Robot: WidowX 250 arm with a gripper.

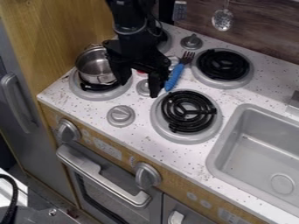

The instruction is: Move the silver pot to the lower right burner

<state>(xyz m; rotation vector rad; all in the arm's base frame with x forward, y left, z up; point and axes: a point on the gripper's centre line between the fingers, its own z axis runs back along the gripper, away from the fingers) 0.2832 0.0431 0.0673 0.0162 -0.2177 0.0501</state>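
The black gripper hangs over the stove between the two left-hand and right-hand burners, its two fingers spread apart with nothing between them. Just left of it, the silver pot stands upright on the lower left burner, its right side partly covered by the gripper. The left finger is close to the pot's right edge; whether they touch, I cannot tell. Down and to the right of the gripper, the lower right burner has a bare black coil.
A blue-handled fork lies right of the gripper, beside the upper right burner. Something small and red shows behind the gripper. Grey knobs rise from the stovetop, and a grey sink is at the right. A wooden wall borders the left.
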